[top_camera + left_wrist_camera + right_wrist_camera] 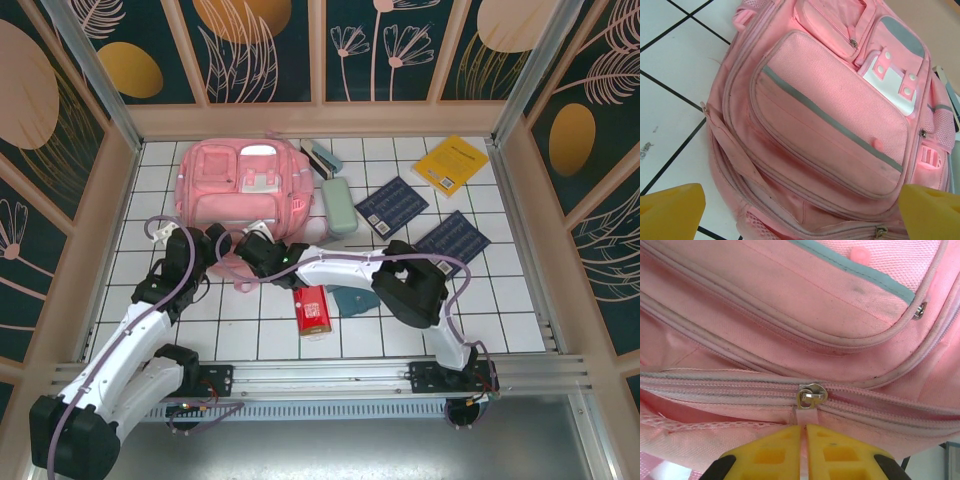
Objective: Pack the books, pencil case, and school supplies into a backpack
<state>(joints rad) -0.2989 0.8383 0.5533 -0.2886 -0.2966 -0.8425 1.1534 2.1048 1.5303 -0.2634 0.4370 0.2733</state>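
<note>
While the right end effector (804,434) clamps the zipper pull (811,396) of the backpack (240,185), the left end effector (800,212) hangs released; unzipping seems in hand; next, a steady sideways drag.

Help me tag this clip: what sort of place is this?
Probably a staged robot test booth: white grid-tiled tabletop, dark teal leaf-patterned wall panels, silver aluminium rail holding both arm bases.
</note>
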